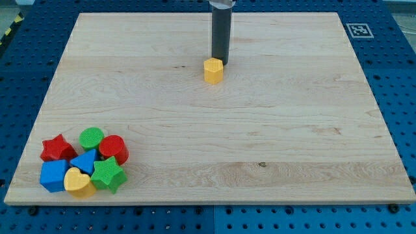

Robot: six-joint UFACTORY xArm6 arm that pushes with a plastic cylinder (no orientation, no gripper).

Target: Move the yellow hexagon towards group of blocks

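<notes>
The yellow hexagon [212,70] sits on the wooden board in the upper middle of the view. My tip [220,62] stands right behind it, on its upper right side, touching it or nearly so. The group of blocks lies at the view's bottom left: a red star [58,149], a green cylinder [91,138], a red cylinder [113,148], a blue block [84,162], a blue triangle, a yellow heart [78,183] and a green star [108,174].
The wooden board [292,130] lies on a blue perforated table. A fiducial marker [357,30] sits at the board's top right corner.
</notes>
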